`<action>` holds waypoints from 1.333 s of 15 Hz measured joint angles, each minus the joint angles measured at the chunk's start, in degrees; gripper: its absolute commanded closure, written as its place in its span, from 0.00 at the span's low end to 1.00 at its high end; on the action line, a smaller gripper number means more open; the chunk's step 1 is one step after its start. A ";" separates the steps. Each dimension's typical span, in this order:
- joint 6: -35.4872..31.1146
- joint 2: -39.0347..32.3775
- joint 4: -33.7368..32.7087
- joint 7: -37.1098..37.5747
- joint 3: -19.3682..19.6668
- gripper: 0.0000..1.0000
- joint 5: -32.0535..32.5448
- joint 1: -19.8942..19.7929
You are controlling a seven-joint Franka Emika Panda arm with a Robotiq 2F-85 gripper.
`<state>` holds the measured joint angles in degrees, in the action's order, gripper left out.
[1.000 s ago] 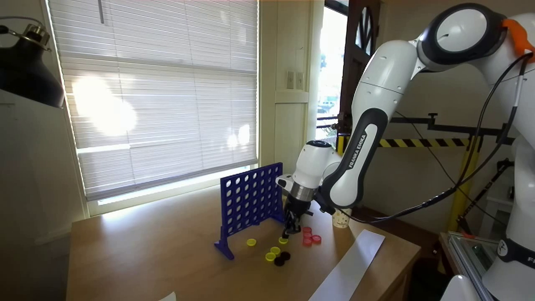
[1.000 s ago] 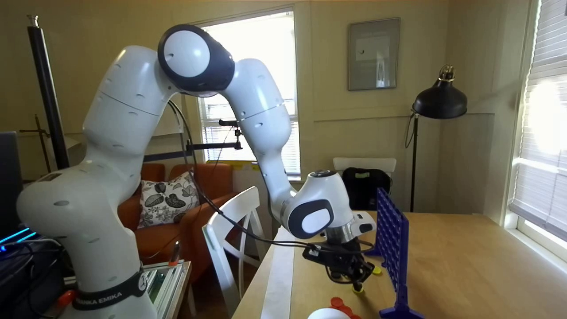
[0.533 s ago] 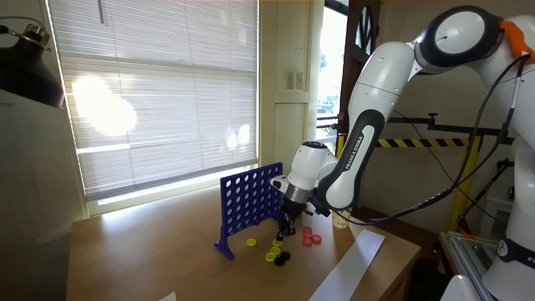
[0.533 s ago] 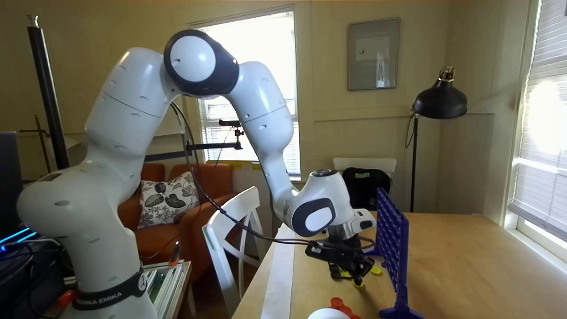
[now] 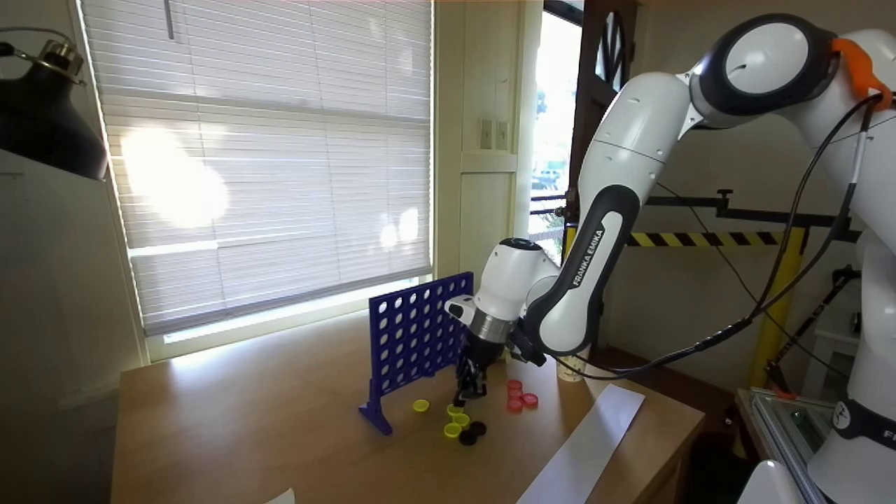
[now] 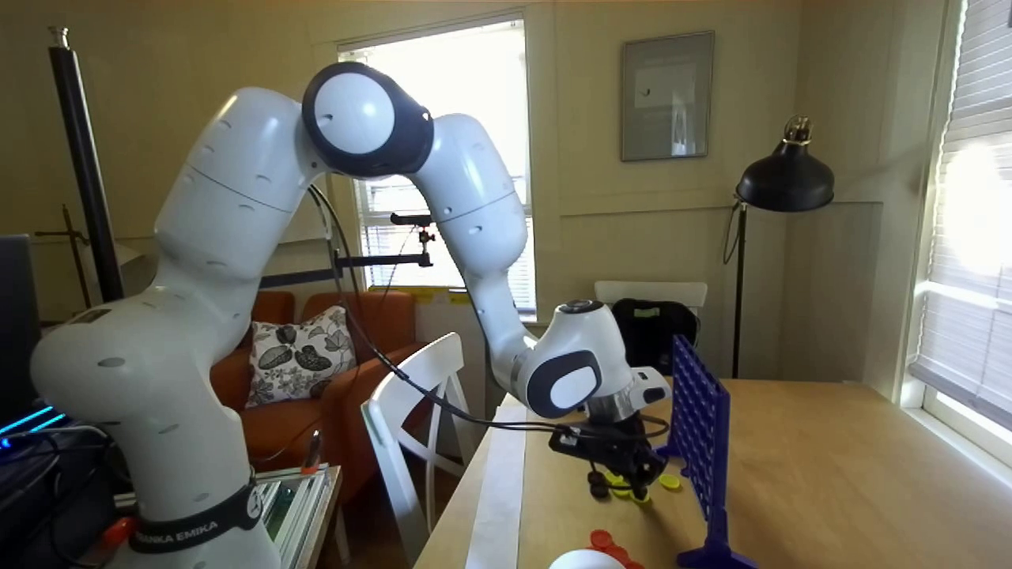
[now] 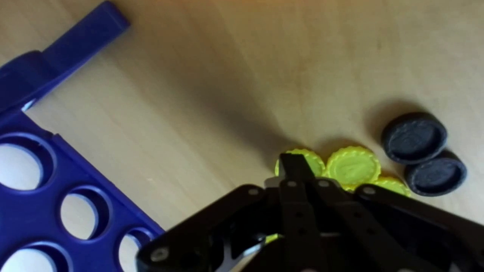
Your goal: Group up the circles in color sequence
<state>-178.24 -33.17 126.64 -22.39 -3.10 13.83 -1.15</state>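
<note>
My gripper (image 7: 293, 160) is shut, its fingertips together on or just above a yellow circle (image 7: 317, 163), partly hiding it; nothing shows gripped between them. That circle touches a second yellow circle (image 7: 353, 166), and a third (image 7: 391, 184) lies behind the finger linkage in the wrist view. Apart from this cluster, one yellow circle (image 5: 421, 405) lies near the foot of the blue grid. Two black circles (image 5: 477, 428) sit against each other beside the yellow cluster. Several red circles (image 5: 515, 404) form their own cluster closer to the cup, seen in both exterior views.
The upright blue grid (image 5: 420, 332) stands close beside the gripper. A patterned paper cup (image 5: 570, 369) stands past the red circles, partly behind the arm. A white paper strip (image 5: 588, 448) runs along the table's edge. A black lamp (image 6: 784, 178) stands beyond the table.
My shut gripper has moved toward the yellow cluster, and the yellow circle at its tips slid along with it until it met the others. The red, black and lone yellow circles have stayed put.
</note>
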 measured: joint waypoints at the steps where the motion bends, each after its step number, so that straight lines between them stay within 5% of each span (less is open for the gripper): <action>1: 0.00 -0.01 0.00 0.00 -0.22 1.00 0.00 0.00; 20: 3.12 0.45 -0.07 1.17 -2.65 1.00 0.00 1.48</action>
<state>-175.12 -32.72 126.56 -21.22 -5.75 13.83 0.33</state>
